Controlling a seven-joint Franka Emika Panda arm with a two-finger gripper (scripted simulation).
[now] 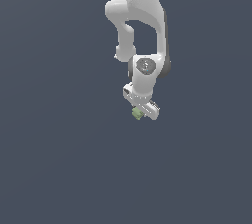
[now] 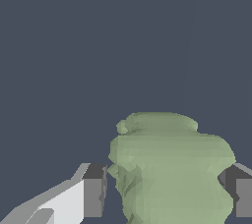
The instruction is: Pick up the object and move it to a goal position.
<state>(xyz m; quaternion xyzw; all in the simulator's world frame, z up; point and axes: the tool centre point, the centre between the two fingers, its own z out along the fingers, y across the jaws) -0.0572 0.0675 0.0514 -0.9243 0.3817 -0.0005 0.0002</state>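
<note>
A simulated scene rendered against a flat, plain slate-blue background, with no visible edges or markings on it.

In the exterior view, 1 white robot arm [image 1: 142, 7] enters from 12 o'clock and reaches toward the middle of the picture. Its segments curve and fold, ending in a rounded wrist joint with a grey circular cap. Below the wrist, the gripper [image 1: 140, 113] points toward 6 o'clock, tilted a little. A small pale olive-green chunk, the object [image 1: 137, 113], shows at the gripper's tip, at about 6 o'clock from the wrist joint. It sits just below the centre of the picture and looks tiny next to the arm. Whether it rests on the surface or hangs above it cannot be told from this view.

In the wrist view, the object [image 2: 172, 169] fills much of the area between the 2 fingers. Its surface is lumpy and bumpy, roughly blocky, with a rounded lump on its far side. 1 dark grey finger pad [image 2: 93, 191] stands just beside 1 flank of the object, with a very thin gap or bare contact; the other pad [image 2: 238, 193] presses against the opposite flank. The jaws are partly open, closed about the object's width, holding it between them.
</note>
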